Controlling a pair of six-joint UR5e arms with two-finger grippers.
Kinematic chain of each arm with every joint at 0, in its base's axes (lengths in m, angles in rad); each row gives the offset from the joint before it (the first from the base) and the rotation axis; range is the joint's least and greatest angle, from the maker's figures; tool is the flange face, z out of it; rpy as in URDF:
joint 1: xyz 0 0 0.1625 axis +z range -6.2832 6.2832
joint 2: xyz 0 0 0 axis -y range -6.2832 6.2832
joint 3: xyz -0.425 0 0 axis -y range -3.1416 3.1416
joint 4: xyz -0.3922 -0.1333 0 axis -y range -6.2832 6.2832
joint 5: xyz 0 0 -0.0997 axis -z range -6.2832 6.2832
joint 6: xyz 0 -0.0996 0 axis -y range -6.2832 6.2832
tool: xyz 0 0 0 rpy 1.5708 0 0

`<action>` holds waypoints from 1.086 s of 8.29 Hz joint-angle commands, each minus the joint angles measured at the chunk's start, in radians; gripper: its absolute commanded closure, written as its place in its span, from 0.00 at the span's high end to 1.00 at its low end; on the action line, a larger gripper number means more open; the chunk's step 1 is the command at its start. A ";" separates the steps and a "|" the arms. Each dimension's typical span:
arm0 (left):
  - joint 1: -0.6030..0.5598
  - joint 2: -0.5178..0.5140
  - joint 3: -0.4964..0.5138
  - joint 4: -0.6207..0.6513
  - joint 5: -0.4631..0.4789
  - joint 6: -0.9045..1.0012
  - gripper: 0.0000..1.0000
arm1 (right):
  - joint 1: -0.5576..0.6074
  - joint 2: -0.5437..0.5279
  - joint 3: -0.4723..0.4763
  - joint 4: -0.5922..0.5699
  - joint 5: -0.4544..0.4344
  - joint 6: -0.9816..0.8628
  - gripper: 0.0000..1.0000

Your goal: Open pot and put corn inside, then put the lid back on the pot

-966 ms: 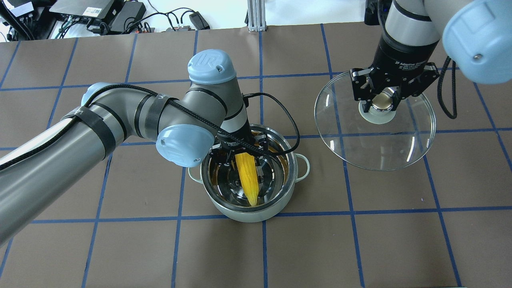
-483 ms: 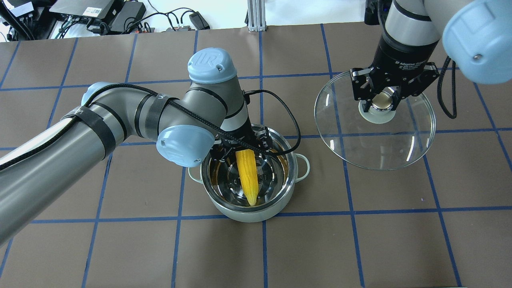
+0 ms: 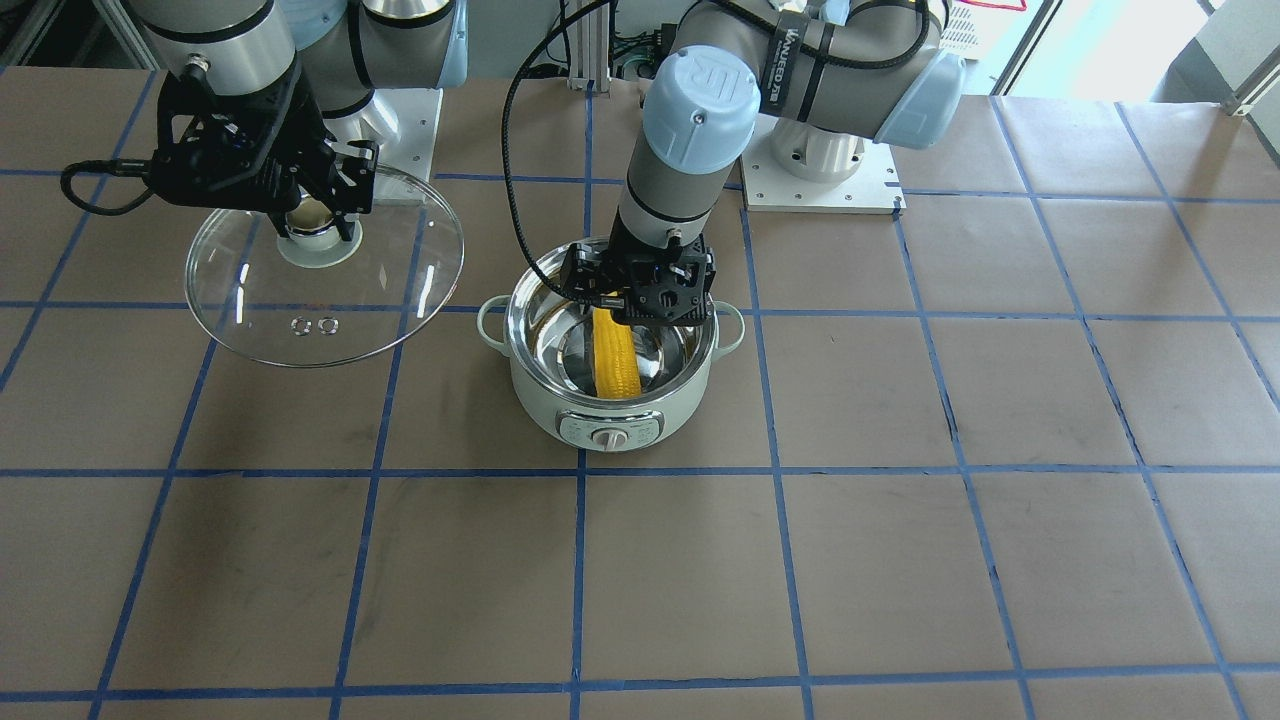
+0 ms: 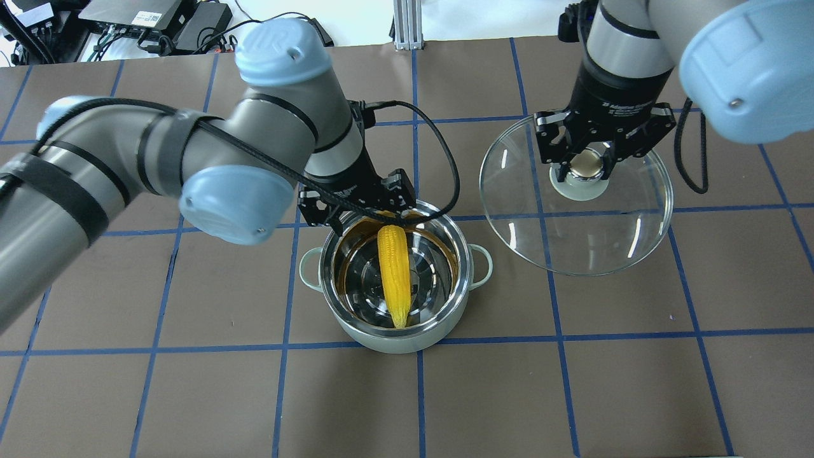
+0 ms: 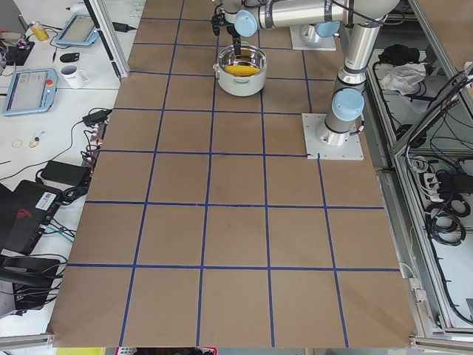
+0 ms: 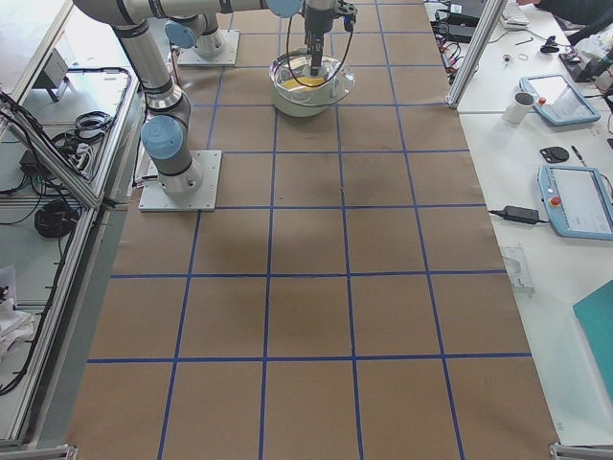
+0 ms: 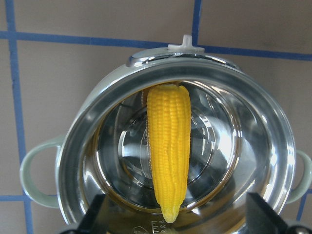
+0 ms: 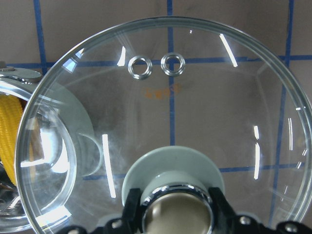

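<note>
The pale green pot (image 4: 394, 340) stands open at mid-table, also in the front view (image 3: 560, 410). The yellow corn (image 4: 394, 273) lies loose inside it, tapered end toward the robot, and shows in the front view (image 3: 612, 360) and the left wrist view (image 7: 169, 156). My left gripper (image 4: 357, 213) hovers open and empty over the pot's far rim, its fingers (image 7: 97, 217) spread wide. My right gripper (image 4: 585, 166) is shut on the knob of the glass lid (image 4: 572, 235) and holds it in the air right of the pot, also in the front view (image 3: 320, 320) and the right wrist view (image 8: 195, 112).
The table is brown paper with a blue tape grid. Cables and electronics (image 4: 159, 19) and an aluminium post (image 4: 407, 25) sit at the far edge. The arm base plates (image 3: 820, 170) stand on the robot's side. The left arm's cable (image 4: 439, 159) loops above the pot.
My left gripper has risen off the corn and away from the pot's inside; the corn stays lying in the pot. My right gripper has carried the lid slightly left, toward the pot.
</note>
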 commanded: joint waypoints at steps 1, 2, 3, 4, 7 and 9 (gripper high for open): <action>0.198 0.035 0.208 -0.299 0.005 0.130 1.00 | 0.200 0.077 -0.016 -0.079 0.005 0.216 0.04; 0.286 0.038 0.297 -0.410 0.009 0.243 1.00 | 0.265 0.124 -0.036 -0.110 0.008 0.300 0.04; 0.338 0.054 0.375 -0.504 0.081 0.314 1.00 | 0.323 0.169 -0.050 -0.154 0.046 0.374 0.04; 0.349 0.073 0.415 -0.518 0.190 0.322 1.00 | 0.371 0.216 -0.053 -0.208 0.060 0.399 0.04; 0.347 0.071 0.420 -0.496 0.177 0.313 1.00 | 0.432 0.301 -0.039 -0.250 0.062 0.513 0.03; 0.346 0.055 0.419 -0.460 0.177 0.321 1.00 | 0.436 0.310 -0.028 -0.253 0.087 0.522 0.00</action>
